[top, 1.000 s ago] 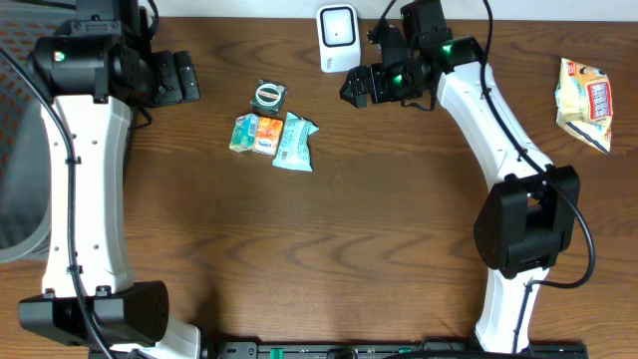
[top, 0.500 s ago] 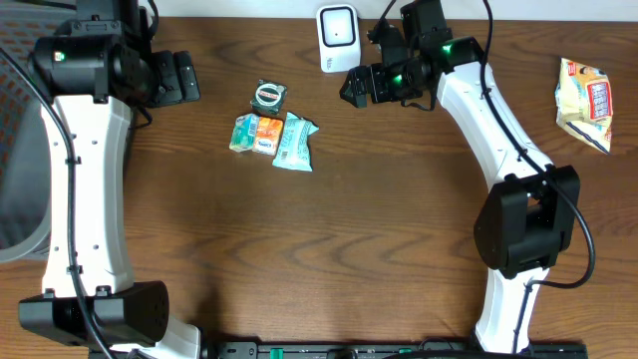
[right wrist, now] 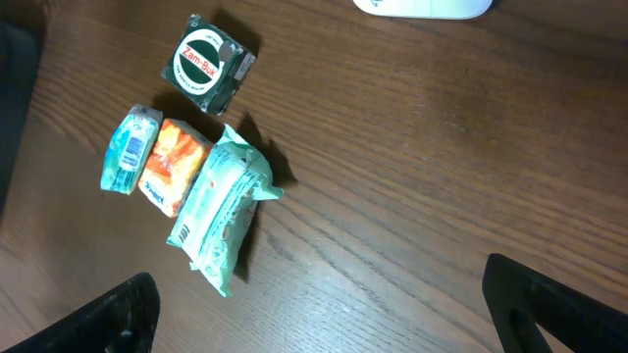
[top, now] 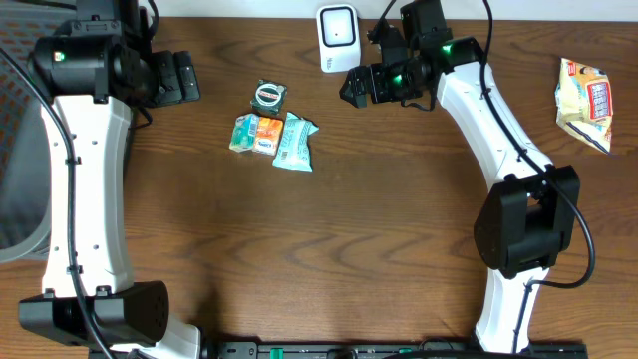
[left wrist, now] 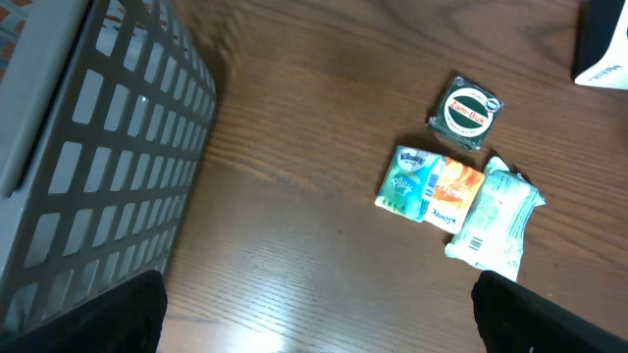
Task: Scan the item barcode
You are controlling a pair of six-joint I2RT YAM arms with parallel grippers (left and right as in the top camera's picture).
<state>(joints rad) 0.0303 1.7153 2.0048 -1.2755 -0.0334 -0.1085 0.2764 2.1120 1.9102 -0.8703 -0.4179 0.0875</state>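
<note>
Packets [top: 267, 135] unshifted, right gripper [top: 354, 87] open, unmoved, left gripper [top: 184, 78] likewise

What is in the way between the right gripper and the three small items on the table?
Nothing visible. The right gripper hangs open, with only bare table between it and the green tin, tissue pack and teal wipes pack. The white scanner stands off that line, toward the table's far edge.
</note>
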